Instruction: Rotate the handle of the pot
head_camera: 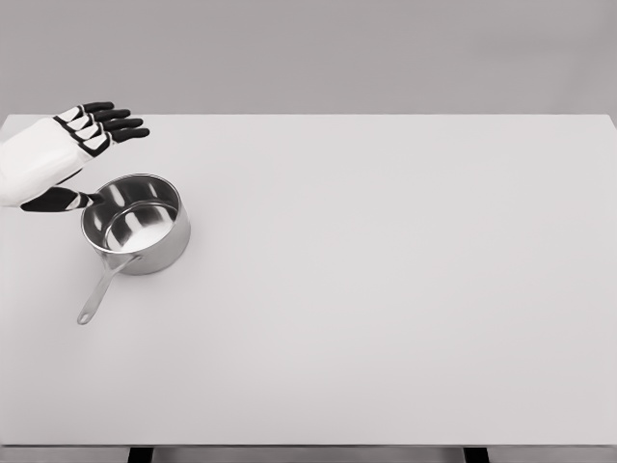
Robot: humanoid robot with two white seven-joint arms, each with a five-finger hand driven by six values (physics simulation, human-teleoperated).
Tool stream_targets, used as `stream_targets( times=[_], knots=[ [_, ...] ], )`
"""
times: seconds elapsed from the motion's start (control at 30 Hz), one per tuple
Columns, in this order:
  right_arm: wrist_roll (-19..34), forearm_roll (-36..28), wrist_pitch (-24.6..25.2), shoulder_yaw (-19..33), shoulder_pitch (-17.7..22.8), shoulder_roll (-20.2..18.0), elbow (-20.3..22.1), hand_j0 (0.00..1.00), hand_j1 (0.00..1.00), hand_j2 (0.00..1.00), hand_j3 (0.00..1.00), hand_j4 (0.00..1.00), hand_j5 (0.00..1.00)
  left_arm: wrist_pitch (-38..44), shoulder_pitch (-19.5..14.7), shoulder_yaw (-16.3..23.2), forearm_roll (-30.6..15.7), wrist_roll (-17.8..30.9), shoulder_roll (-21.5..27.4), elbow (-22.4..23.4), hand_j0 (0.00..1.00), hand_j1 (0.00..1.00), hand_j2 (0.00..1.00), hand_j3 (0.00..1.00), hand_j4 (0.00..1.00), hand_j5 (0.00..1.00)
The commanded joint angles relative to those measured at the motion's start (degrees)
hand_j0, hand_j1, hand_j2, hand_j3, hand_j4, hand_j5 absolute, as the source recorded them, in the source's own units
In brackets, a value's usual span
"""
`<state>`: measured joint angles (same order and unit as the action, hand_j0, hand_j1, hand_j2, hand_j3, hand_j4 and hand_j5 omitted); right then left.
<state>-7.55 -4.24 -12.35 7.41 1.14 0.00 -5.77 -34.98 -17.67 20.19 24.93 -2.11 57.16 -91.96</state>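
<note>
A shiny steel pot (137, 224) stands on the left part of the white table (386, 289). Its long handle (99, 290) points toward the near left. My left hand (87, 159) hovers just behind and left of the pot, fingers (116, 123) spread and extended to the right, thumb (63, 200) close to the pot's left rim. The hand holds nothing. The right arm does not show.
The table's front edge runs along the bottom of the view, with two dark legs below it. A plain grey wall lies behind the far edge.
</note>
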Motion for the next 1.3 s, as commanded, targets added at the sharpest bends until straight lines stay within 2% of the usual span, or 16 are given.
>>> stream_targets(
  times=[0.0,0.3,0.33,0.4,0.43,0.5,0.53,0.57,0.63,0.67,0.7,0.83,0.93,1.0,1.1,1.27],
  knots=[
    [-0.2,0.2,0.0,-0.5,0.0,0.0,-0.1,1.0,1.0,1.0,1.0,1.0,1.0,0.0,0.0,0.0,-0.3,0.0,0.1,-0.2,1.0,1.0,1.0,1.0,1.0,1.0],
    [0.0,0.2,0.0,0.1,0.0,0.0,0.1,1.0,1.0,1.0,1.0,1.0,1.0,0.0,-0.3,-0.2,-0.4,0.0,0.1,-0.2,1.0,1.0,1.0,1.0,1.0,1.0],
    [0.0,0.2,0.0,0.1,0.0,0.0,0.1,1.0,1.0,1.0,1.0,1.0,1.0,0.0,-0.3,-0.2,-0.5,0.0,0.1,-0.7,1.0,1.0,1.0,1.0,1.0,1.0],
    [0.0,0.2,0.0,0.1,0.0,0.0,0.1,1.0,1.0,1.0,1.0,1.0,1.0,0.0,-0.1,-0.2,-0.5,0.0,0.2,-6.0,1.0,1.0,1.0,1.0,1.0,1.0],
    [0.0,0.2,0.0,0.1,0.0,0.0,0.1,1.0,1.0,1.0,1.0,1.0,1.0,0.0,-0.1,-0.2,-0.4,0.0,0.4,-7.2,1.0,1.0,1.0,1.0,1.0,1.0],
    [0.0,0.2,0.0,0.1,0.0,0.0,0.1,1.0,1.0,1.0,1.0,1.0,1.0,0.0,-0.1,0.5,0.0,0.1,0.1,-7.6,1.0,1.0,1.0,1.0,1.0,1.0],
    [0.0,0.2,0.0,0.1,0.0,0.0,0.1,1.0,1.0,1.0,1.0,1.0,1.0,0.0,0.1,0.7,2.0,0.0,-0.2,-8.0,1.0,1.0,1.0,1.0,1.0,1.0],
    [0.0,0.2,0.0,0.1,0.0,0.0,0.1,1.0,1.0,1.0,1.0,1.0,1.0,0.0,0.3,0.8,2.5,0.0,-0.3,-8.0,1.0,1.0,1.0,1.0,1.0,1.0],
    [0.0,0.2,0.0,0.1,0.0,0.0,0.1,1.0,1.0,1.0,1.0,1.0,1.0,0.0,0.7,1.3,4.5,0.1,-3.9,-8.2,1.0,1.0,1.0,1.0,1.0,1.0],
    [0.0,0.2,0.0,0.1,0.0,0.0,0.1,1.0,1.0,1.0,1.0,1.0,1.0,0.0,0.8,3.0,5.7,0.0,-4.3,-8.2,1.0,1.0,1.0,1.0,1.0,1.0],
    [0.0,0.2,0.0,0.1,0.0,0.0,0.1,1.0,1.0,1.0,1.0,1.0,1.0,0.0,0.8,4.9,6.0,-0.1,-4.4,-8.2,1.0,1.0,1.0,1.0,1.0,1.0],
    [0.0,0.2,0.0,0.1,0.0,0.0,0.1,1.0,1.0,1.0,1.0,1.0,1.0,0.0,2.7,5.8,6.5,-0.1,-5.9,-8.2,1.0,1.0,1.0,1.0,1.0,1.0],
    [0.0,0.2,0.0,0.1,0.0,0.0,0.1,1.0,1.0,1.0,1.0,1.0,1.0,0.0,3.8,5.6,7.8,-0.2,-5.9,-8.2,1.0,1.0,1.0,1.0,1.0,1.0],
    [0.0,0.2,0.0,0.1,0.0,0.0,0.1,1.0,1.0,1.0,1.0,1.0,1.0,0.0,5.6,5.3,9.3,-0.5,-7.0,-7.7,1.0,1.0,1.0,1.0,1.0,1.0],
    [0.0,0.2,0.0,0.1,0.0,0.0,0.1,1.0,1.0,1.0,1.0,1.0,1.0,0.0,5.6,5.3,11.8,-0.5,-10.0,-6.7,1.0,1.0,1.0,1.0,1.0,1.0],
    [0.0,0.2,0.0,0.1,0.0,0.0,0.1,1.0,1.0,1.0,1.0,1.0,1.0,0.0,5.4,5.1,12.0,-0.2,-10.2,-6.7,1.0,1.0,1.0,1.0,1.0,1.0]
  ],
)
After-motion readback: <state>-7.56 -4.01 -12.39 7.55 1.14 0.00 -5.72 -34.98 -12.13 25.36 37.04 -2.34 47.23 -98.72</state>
